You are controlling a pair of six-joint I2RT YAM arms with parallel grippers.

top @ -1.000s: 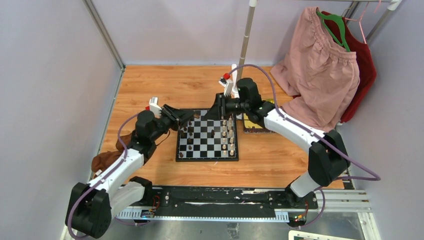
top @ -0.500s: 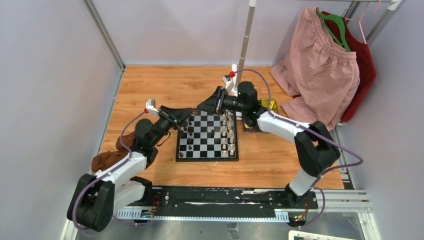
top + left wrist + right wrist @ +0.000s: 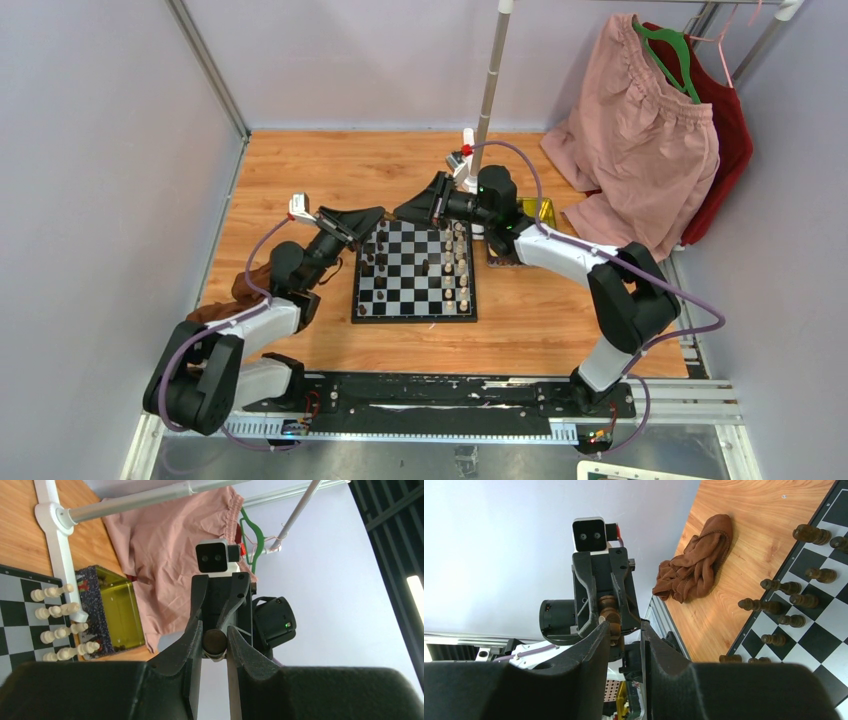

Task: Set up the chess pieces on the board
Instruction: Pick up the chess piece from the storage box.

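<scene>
My left claw point(image 3: 215, 637) is clenched on a dark brown chess piece point(image 3: 608, 606). It holds the piece in the air above the upper left corner of the chessboard point(image 3: 415, 319), near the centre of the overhead view. My right claw point(image 3: 625, 630) faces it tip to tip, its jaws apart on either side of the piece's free end. I cannot tell whether they touch it.

Most of the other dark pieces point(image 3: 794, 600) stand along the board's left columns. The cream pieces point(image 3: 55, 612) stand along its right columns.

The piece looks tiny, light, rigid and smooth, so I judge it could twist or slip out. The narrow stem seems the best place to pinch it, squarely, leaving the base free to stand on a square.
</scene>
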